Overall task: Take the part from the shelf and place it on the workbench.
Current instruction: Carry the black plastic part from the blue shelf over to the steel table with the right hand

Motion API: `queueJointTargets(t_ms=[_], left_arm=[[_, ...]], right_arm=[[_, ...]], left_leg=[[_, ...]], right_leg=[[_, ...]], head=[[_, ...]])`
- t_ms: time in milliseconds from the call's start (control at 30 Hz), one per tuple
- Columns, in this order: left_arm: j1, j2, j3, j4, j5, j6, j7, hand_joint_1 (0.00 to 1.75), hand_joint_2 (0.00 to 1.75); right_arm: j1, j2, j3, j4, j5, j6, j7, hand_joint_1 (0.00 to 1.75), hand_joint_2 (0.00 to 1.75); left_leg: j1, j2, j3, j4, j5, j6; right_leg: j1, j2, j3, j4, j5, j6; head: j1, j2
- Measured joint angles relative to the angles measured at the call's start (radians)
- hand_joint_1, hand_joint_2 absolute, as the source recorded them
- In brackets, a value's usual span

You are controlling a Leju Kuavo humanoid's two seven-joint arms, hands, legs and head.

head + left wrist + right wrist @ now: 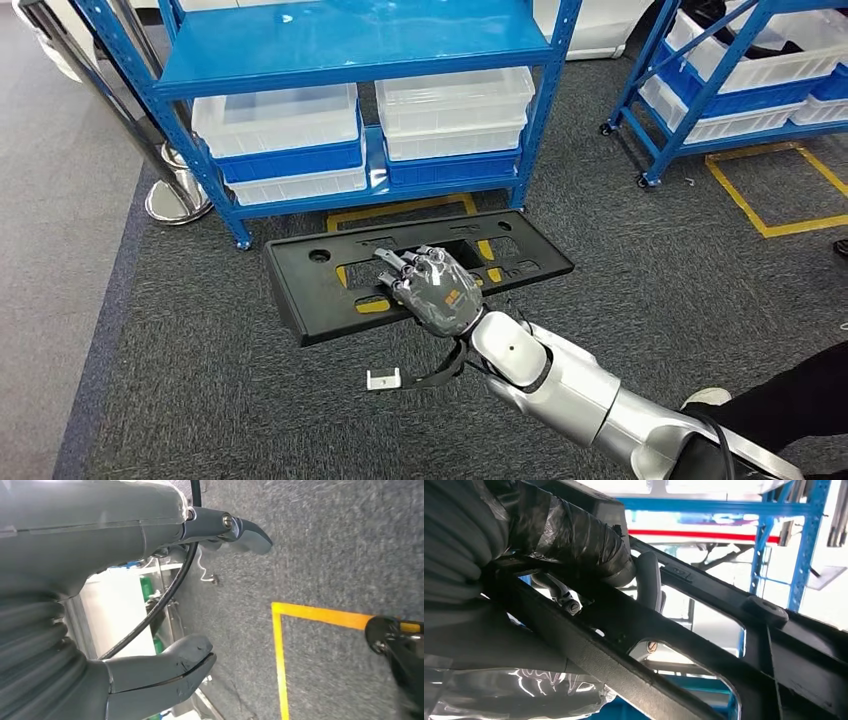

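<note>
1. Since my right robot hand grips the black part at its near long edge, fingers reaching through one of its cut-outs and thumb underneath, I judge the pick-up from the shelf done.
2. The part hangs flat in the air above the grey carpet, clear of the blue shelf, which stands just beyond it with its stacked white bins.
3. In the right wrist view the black frame crosses my taped fingers, which wrap it tightly.
4. My left robot hand hangs over the carpet, fingers apart, holding nothing.
5. What remains, as I judge it: carrying the part to the desk and setting it down; I cannot see the desk from here.
6. A person's dark trouser leg is near my right arm.
</note>
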Motion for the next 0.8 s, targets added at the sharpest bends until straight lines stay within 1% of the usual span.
queueJointTargets(t_ms=[33, 67, 100, 133, 167, 200, 233, 267, 300, 333, 367, 400, 433, 467, 500, 533, 600, 633, 667, 700, 733, 767, 800], left_arm=[[-0.001, 0.001, 0.000, 0.000, 0.000, -0.003, -0.001, 0.00, 1.75], [0.000, 0.002, 0.000, 0.000, 0.000, -0.005, -0.003, 0.00, 1.75], [0.001, 0.003, 0.000, 0.000, 0.000, -0.008, -0.005, 0.00, 1.75], [0.002, 0.003, 0.000, -0.001, 0.000, -0.010, -0.007, 0.00, 1.75], [0.003, 0.003, 0.000, -0.001, 0.000, -0.012, -0.008, 0.00, 1.75], [0.004, 0.003, 0.000, -0.002, 0.000, -0.014, -0.009, 0.00, 1.75], [0.005, 0.003, 0.000, -0.002, 0.000, -0.016, -0.009, 0.00, 1.75], [0.007, 0.003, 0.000, -0.003, 0.000, -0.018, -0.010, 0.00, 1.75], [0.008, 0.003, 0.000, -0.003, 0.000, -0.019, -0.010, 0.00, 1.75], [0.009, 0.003, 0.000, -0.003, 0.000, -0.020, -0.010, 0.00, 1.75], [0.010, 0.003, 0.000, -0.004, 0.000, -0.020, -0.010, 0.00, 1.75], [0.010, 0.003, 0.000, -0.004, 0.000, -0.020, -0.011, 0.00, 1.75], [0.010, 0.003, 0.000, -0.005, 0.000, -0.020, -0.011, 0.00, 1.75], [0.010, 0.003, 0.000, -0.005, 0.000, -0.020, -0.012, 0.00, 1.75], [0.010, 0.003, 0.000, -0.005, 0.000, -0.019, -0.013, 0.00, 1.75], [0.010, 0.003, 0.000, -0.005, 0.000, -0.018, -0.013, 0.00, 1.75], [0.010, 0.003, 0.000, -0.005, 0.000, -0.017, -0.013, 0.00, 1.75], [0.011, 0.003, 0.000, -0.006, 0.000, -0.017, -0.013, 0.00, 1.75], [0.011, 0.003, 0.000, -0.006, 0.000, -0.017, -0.013, 0.00, 1.75], [0.011, 0.003, 0.000, -0.006, 0.000, -0.017, -0.013, 0.00, 1.75], [0.011, 0.004, 0.000, -0.006, 0.000, -0.017, -0.013, 0.00, 1.75], [0.011, 0.004, 0.000, -0.006, 0.000, -0.017, -0.013, 0.00, 1.75], [0.012, 0.004, 0.000, -0.006, 0.000, -0.017, -0.013, 0.00, 1.75]], right_arm=[[0.000, 0.000, 0.000, -0.002, 0.000, 0.001, -0.004, 1.75, 1.75], [0.000, 0.001, -0.001, -0.002, 0.000, 0.002, -0.007, 1.75, 1.75], [0.001, 0.001, -0.001, -0.001, 0.000, 0.004, -0.010, 1.75, 1.75], [0.001, 0.001, -0.001, -0.001, 0.000, 0.005, -0.012, 1.75, 1.75], [0.001, 0.001, -0.001, 0.000, 0.000, 0.006, -0.012, 1.75, 1.75], [0.002, 0.001, -0.001, 0.000, 0.000, 0.007, -0.011, 1.75, 1.75], [0.003, 0.002, 0.000, 0.001, 0.000, 0.008, -0.011, 1.75, 1.75], [0.005, 0.002, 0.000, 0.001, 0.000, 0.008, -0.011, 1.75, 1.75], [0.007, 0.002, 0.001, 0.002, 0.000, 0.008, -0.011, 1.75, 1.75], [0.008, 0.002, 0.002, 0.003, 0.000, 0.008, -0.011, 1.75, 1.75], [0.009, 0.003, 0.002, 0.004, 0.000, 0.008, -0.011, 1.75, 1.75], [0.009, 0.003, 0.002, 0.004, 0.000, 0.008, -0.011, 1.75, 1.75], [0.008, 0.004, 0.002, 0.004, 0.000, 0.008, -0.011, 1.75, 1.75], [0.007, 0.005, 0.002, 0.004, 0.000, 0.008, -0.011, 1.75, 1.75], [0.008, 0.007, 0.001, 0.004, 0.000, 0.008, -0.011, 1.75, 1.75], [0.009, 0.008, 0.001, 0.004, 0.000, 0.009, -0.011, 1.75, 1.75], [0.011, 0.010, 0.001, 0.004, -0.002, 0.011, -0.011, 1.75, 1.75], [0.011, 0.011, 0.000, 0.004, -0.004, 0.013, -0.012, 1.75, 1.75], [0.011, 0.013, -0.001, 0.004, -0.006, 0.014, -0.013, 1.75, 1.75], [0.012, 0.016, -0.001, 0.004, -0.010, 0.016, -0.014, 1.75, 1.75], [0.013, 0.019, -0.002, 0.004, -0.013, 0.018, -0.015, 1.75, 1.75], [0.015, 0.020, -0.002, 0.005, -0.016, 0.019, -0.016, 1.75, 1.75], [0.018, 0.022, -0.002, 0.005, -0.019, 0.020, -0.016, 1.75, 1.75]], left_leg=[[-0.004, 0.000, 0.019, -0.035, -0.013, 0.007], [-0.005, 0.000, 0.018, -0.047, -0.008, 0.015], [-0.004, 0.003, 0.013, -0.053, 0.005, 0.022], [-0.002, 0.005, 0.006, -0.058, 0.019, 0.030], [0.000, 0.008, -0.004, -0.062, 0.035, 0.035], [0.001, 0.010, -0.016, -0.062, 0.048, 0.039], [0.000, 0.011, -0.030, -0.060, 0.059, 0.042], [0.000, 0.011, -0.046, -0.057, 0.068, 0.043], [-0.001, 0.012, -0.060, -0.052, 0.076, 0.042], [-0.001, 0.011, -0.074, -0.047, 0.082, 0.041], [-0.001, 0.011, -0.086, -0.040, 0.087, 0.039], [-0.001, 0.011, -0.096, -0.031, 0.090, 0.037], [-0.003, 0.011, -0.105, -0.022, 0.091, 0.034], [-0.004, 0.011, -0.113, -0.014, 0.092, 0.030], [-0.005, 0.012, -0.118, -0.008, 0.094, 0.025], [-0.006, 0.014, -0.121, -0.006, 0.096, 0.020], [-0.004, 0.016, -0.124, -0.003, 0.099, 0.009], [-0.003, 0.015, -0.129, 0.007, 0.088, 0.003], [-0.001, 0.013, -0.140, 0.035, 0.066, -0.003], [0.002, 0.011, -0.159, 0.081, 0.032, -0.009], [0.004, 0.010, -0.184, 0.143, -0.006, -0.015], [0.007, 0.010, -0.208, 0.206, -0.037, -0.019], [0.009, 0.009, -0.223, 0.249, -0.052, -0.022]], right_leg=[[-0.001, -0.001, 0.001, -0.006, 0.010, 0.007], [-0.002, -0.001, 0.003, -0.014, 0.020, 0.015], [-0.003, -0.001, 0.001, -0.017, 0.024, 0.021], [-0.003, 0.000, -0.006, -0.007, 0.011, 0.026], [-0.003, 0.001, -0.021, 0.025, -0.019, 0.030], [-0.004, 0.002, -0.041, 0.077, -0.063, 0.031], [-0.004, 0.002, -0.062, 0.144, -0.111, 0.034], [-0.004, 0.002, -0.076, 0.207, -0.147, 0.035], [-0.003, 0.002, -0.076, 0.243, -0.165, 0.036], [-0.003, 0.002, -0.058, 0.247, -0.168, 0.036], [-0.003, 0.002, -0.020, 0.210, -0.156, 0.034], [-0.002, 0.001, 0.033, 0.144, -0.140, 0.030], [0.001, 0.001, 0.078, 0.080, -0.131, 0.025], [0.003, 0.001, 0.110, 0.030, -0.124, 0.020], [0.006, 0.001, 0.125, 0.002, -0.123, 0.014], [0.008, 0.003, 0.124, -0.003, -0.124, 0.009], [0.006, 0.006, 0.120, -0.007, -0.112, -0.002], [0.004, 0.008, 0.118, -0.011, -0.106, -0.007], [0.001, 0.011, 0.116, -0.015, -0.099, -0.013], [-0.001, 0.015, 0.112, -0.017, -0.093, -0.016], [-0.001, 0.020, 0.106, -0.017, -0.088, -0.018], [-0.001, 0.026, 0.099, -0.016, -0.083, -0.018], [-0.001, 0.032, 0.093, -0.015, -0.079, -0.016]], head=[[0.000, 0.000], [0.000, 0.000], [0.000, 0.000], [0.000, 0.000], [0.000, 0.000], [0.000, 0.000], [0.000, 0.000], [0.000, 0.000], [0.000, 0.000], [0.000, 0.000], [0.000, 0.000], [0.000, 0.000], [0.000, 0.000], [0.000, 0.000], [0.000, 0.000], [0.000, 0.000], [0.000, 0.000], [0.000, 0.000], [0.000, 0.000], [0.000, 0.000], [0.000, 0.000], [0.000, 0.000], [0.000, 0.000]])
